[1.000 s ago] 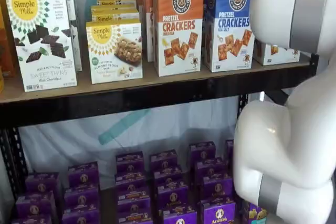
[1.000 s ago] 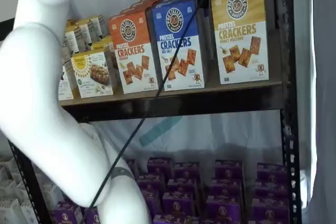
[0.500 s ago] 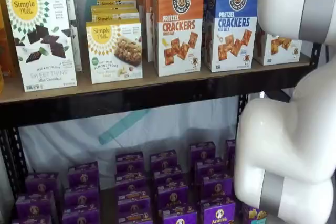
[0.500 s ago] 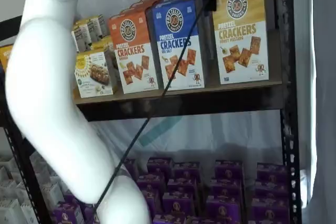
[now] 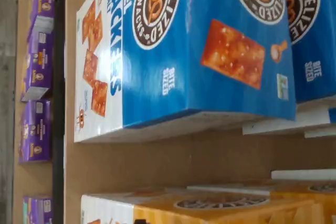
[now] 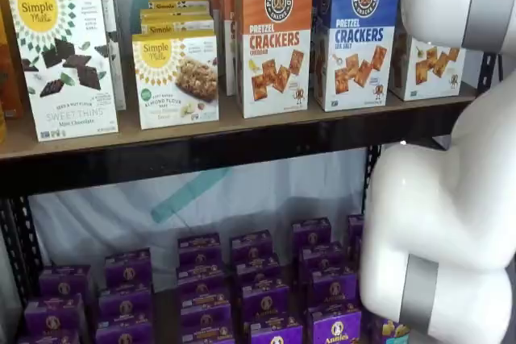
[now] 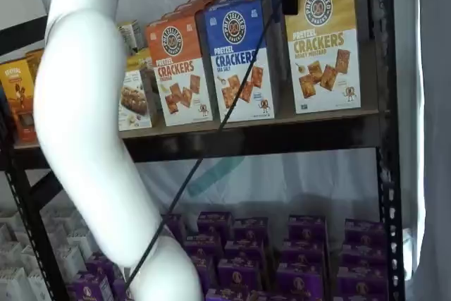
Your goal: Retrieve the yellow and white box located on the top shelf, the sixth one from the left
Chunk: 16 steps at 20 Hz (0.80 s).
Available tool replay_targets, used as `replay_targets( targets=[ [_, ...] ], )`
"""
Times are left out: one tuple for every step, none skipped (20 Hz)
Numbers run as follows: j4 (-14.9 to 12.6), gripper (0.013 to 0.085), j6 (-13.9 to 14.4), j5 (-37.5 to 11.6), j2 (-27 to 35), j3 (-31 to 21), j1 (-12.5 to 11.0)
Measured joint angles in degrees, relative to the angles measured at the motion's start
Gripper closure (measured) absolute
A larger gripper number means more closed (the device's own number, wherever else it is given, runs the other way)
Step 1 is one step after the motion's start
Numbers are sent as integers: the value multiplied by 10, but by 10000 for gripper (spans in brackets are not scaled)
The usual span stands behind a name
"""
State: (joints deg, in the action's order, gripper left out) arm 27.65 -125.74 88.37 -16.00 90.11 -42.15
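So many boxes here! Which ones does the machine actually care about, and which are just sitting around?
Part of the job:
- the yellow and white box of Pretzel Crackers
- the top shelf it stands on

Just sitting there:
- blue Pretzel Crackers box
- orange Pretzel Crackers box
- Simple Mills boxes
- purple boxes below

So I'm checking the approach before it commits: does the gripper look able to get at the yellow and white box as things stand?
Probably yes. The yellow and white box stands at the front of the top shelf with its face unobstructed, a gap beside the blue box. Only a thin cable hangs nearby. The gripper's fingers can't be made out.
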Motion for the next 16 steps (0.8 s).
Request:
replay_targets(
  targets=[
    [-2, 130, 1, 4, 6, 7, 0],
    [-3, 130, 1, 7, 10, 13, 0],
    [-3, 130, 2, 10, 14, 18, -1],
    [-3, 130, 3, 12, 19, 23, -1],
    [-5, 130, 3, 13, 22, 28, 0],
    [-9, 130, 3, 13, 25, 31, 2],
    [-15, 130, 3, 12, 28, 35, 4],
    [-21, 130, 4, 13, 30, 39, 7],
    [-27, 130, 4, 15, 34, 44, 9],
    [-33, 130, 6, 17, 37, 48, 12],
    [-40, 130, 7, 19, 40, 52, 15],
    [-46, 130, 9, 23, 44, 57, 18],
    [-51, 130, 10, 25, 46, 61, 20],
    [-55, 130, 12, 28, 49, 64, 22],
    [-61, 130, 14, 32, 52, 69, 25],
    [-65, 130, 15, 37, 55, 74, 26]
  ],
)
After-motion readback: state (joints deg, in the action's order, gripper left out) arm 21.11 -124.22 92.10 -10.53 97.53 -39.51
